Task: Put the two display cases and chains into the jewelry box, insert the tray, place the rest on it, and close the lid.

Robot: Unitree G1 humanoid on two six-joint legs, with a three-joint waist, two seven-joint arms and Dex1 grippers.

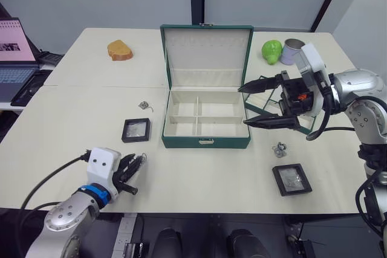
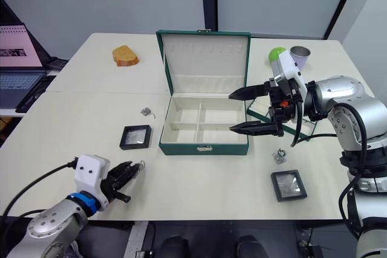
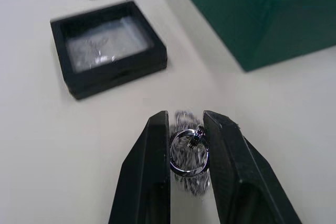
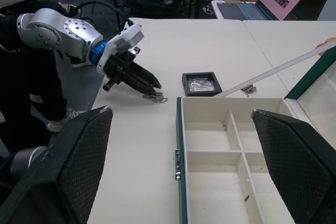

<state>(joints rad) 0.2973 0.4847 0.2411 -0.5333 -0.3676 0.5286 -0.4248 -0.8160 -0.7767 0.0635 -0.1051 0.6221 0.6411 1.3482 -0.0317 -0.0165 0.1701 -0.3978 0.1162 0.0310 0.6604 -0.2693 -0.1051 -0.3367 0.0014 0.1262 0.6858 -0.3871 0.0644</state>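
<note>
Pale cream tables (image 1: 72, 143) pushed together fill the scene, backed by grey wall panels, with an open laptop (image 1: 15, 52) off the robot's left edge. On the far side lie a piece of bread (image 1: 120, 50), a green pear-like fruit (image 1: 271, 51) and a metal cup (image 1: 291, 51).

Centred on the near table stands the jewelry box (image 1: 205, 122), its long axis running left to right, clasp facing the robot, its divided compartments bare. Its lid (image 1: 207, 52) stands upright at the back. To its right the tray (image 1: 266, 102) lies tilted, largely hidden behind the right arm.

One display case (image 1: 136, 130) lies flat just left of the box, with a chain (image 1: 145, 106) beyond it. The other display case (image 1: 291, 179) lies at the near right, a small cluster of rings (image 1: 279, 148) between it and the box.

The right gripper (image 1: 251, 106) hovers over the box's right end, fingers spread wide and pointing left. The left gripper (image 3: 186, 145) sits low at the near left edge, its fingers pinched on a silvery ring (image 3: 188, 152) with a bit of chain hanging.
</note>
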